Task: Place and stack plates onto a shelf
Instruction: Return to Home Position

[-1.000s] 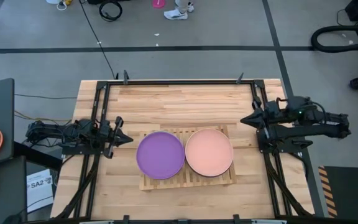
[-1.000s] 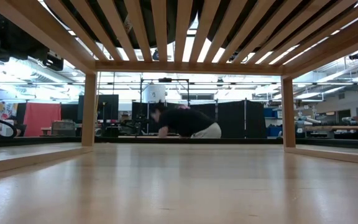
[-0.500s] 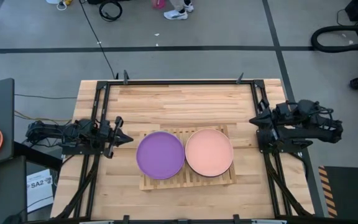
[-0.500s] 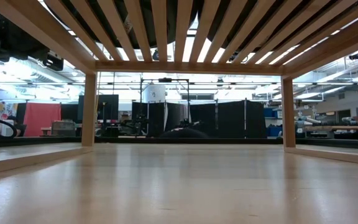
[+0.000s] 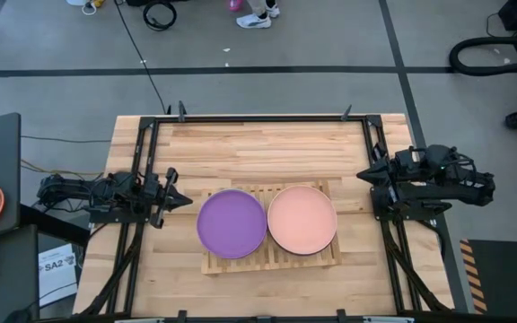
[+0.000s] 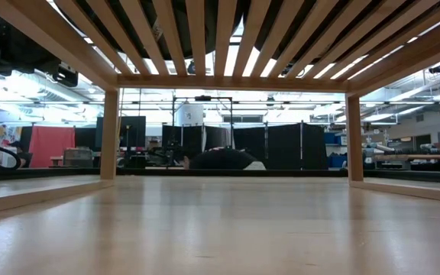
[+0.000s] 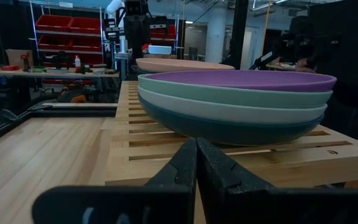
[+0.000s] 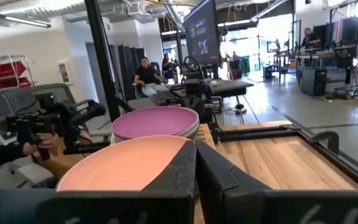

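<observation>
Two stacks of plates rest on the slatted wooden shelf [image 5: 270, 256] in the middle of the table. The left stack has a purple plate [image 5: 232, 223] on top; in the left wrist view it lies on a mint one [image 7: 229, 94], a pale one and a dark teal one [image 7: 229, 127]. The right stack is topped by a salmon pink plate [image 5: 302, 219]. My left gripper [image 5: 185, 201] is shut at the table's left side, level, pointing at the purple stack. My right gripper [image 5: 363, 173] is shut at the table's right side, raised, apart from the pink plate [image 8: 126, 165].
Black frame rails [image 5: 258, 117] run along the table's far edge and both sides. Bare wooden tabletop [image 5: 267, 148] lies beyond the shelf and in front of it. The low view looks out from under the shelf's slats [image 6: 205, 38]; a person [image 6: 224, 159] bends down in the room behind.
My right arm has folded back toward the table's right edge and sunk a little, its gripper still shut and holding nothing. The plates and my left arm have kept still. The person in the room behind has bent lower.
</observation>
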